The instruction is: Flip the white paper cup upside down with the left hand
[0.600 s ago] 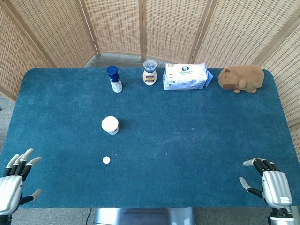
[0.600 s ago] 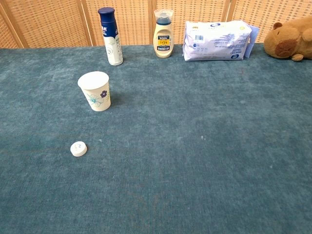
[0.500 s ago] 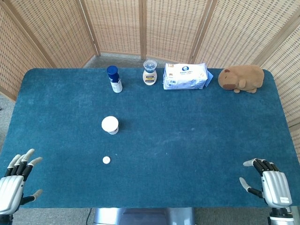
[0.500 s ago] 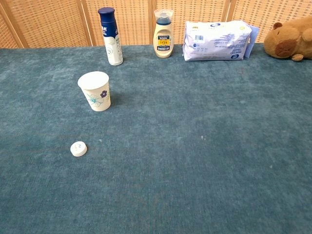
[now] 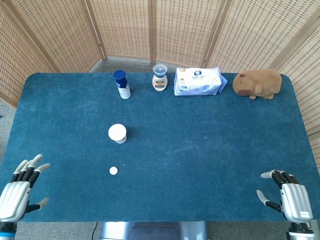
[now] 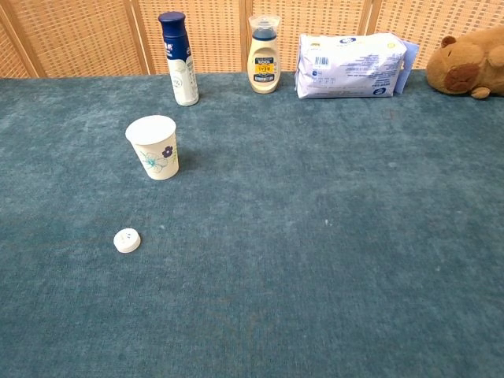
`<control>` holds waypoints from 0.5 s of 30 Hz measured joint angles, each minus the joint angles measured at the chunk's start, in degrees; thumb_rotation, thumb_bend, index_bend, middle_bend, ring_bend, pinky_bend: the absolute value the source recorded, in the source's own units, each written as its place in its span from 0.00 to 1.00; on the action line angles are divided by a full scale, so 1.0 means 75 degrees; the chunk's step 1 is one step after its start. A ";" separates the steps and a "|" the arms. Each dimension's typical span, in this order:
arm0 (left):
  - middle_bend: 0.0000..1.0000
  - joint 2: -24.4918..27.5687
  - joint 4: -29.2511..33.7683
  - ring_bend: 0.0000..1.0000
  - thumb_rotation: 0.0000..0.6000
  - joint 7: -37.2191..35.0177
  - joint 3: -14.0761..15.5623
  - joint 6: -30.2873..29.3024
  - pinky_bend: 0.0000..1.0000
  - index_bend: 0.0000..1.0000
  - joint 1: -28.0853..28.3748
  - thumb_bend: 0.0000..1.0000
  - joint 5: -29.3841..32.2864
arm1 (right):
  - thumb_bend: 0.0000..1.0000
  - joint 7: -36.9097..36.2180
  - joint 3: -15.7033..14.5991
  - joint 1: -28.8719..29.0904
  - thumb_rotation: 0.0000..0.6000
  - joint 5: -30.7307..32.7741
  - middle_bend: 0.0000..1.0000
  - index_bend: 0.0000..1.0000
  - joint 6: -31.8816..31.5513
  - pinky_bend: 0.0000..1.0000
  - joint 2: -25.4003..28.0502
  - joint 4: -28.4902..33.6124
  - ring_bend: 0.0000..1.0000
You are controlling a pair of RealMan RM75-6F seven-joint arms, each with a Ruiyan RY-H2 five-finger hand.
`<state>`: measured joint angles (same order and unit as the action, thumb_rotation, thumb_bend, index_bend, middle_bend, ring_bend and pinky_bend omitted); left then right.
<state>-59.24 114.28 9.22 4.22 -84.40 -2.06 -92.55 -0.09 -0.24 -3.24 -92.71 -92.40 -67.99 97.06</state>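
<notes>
The white paper cup (image 5: 117, 133) (image 6: 153, 147), printed with small flowers, stands upright with its mouth up on the left half of the blue table. My left hand (image 5: 20, 190) hovers at the near left corner, far from the cup, fingers spread and empty. At the near right corner my right hand (image 5: 287, 196) is also spread with nothing in it. Neither hand shows in the chest view.
A small white cap (image 5: 114, 170) (image 6: 126, 240) lies in front of the cup. Along the far edge stand a blue-capped bottle (image 5: 121, 84), a cream bottle (image 5: 159, 77), a wipes pack (image 5: 197, 81) and a brown plush (image 5: 257, 83). Wicker screens surround the table (image 5: 200, 150).
My left hand has shifted slightly to the right and forward at the near left corner. The cup and the right hand have not moved.
</notes>
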 measured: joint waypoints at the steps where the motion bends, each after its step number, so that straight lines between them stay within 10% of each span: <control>1: 0.03 0.0022 0.0022 0.00 1.00 0.0042 -0.0045 0.0093 0.02 0.16 0.0078 0.14 0.0044 | 0.31 -0.0026 -0.0011 -0.0023 0.88 0.0002 0.40 0.40 -0.0024 0.32 0.0007 -0.0031 0.34; 15: 0.03 -0.0111 0.0347 0.00 1.00 0.1839 -0.1357 0.2762 0.02 0.16 0.2512 0.16 0.2647 | 0.31 -0.0197 -0.0042 -0.0190 0.88 0.0135 0.40 0.41 -0.0131 0.32 0.0056 -0.0202 0.34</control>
<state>-60.07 116.88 23.01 -5.95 -63.69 16.78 -72.70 -1.57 -0.56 -4.67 -91.70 -93.38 -67.57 95.54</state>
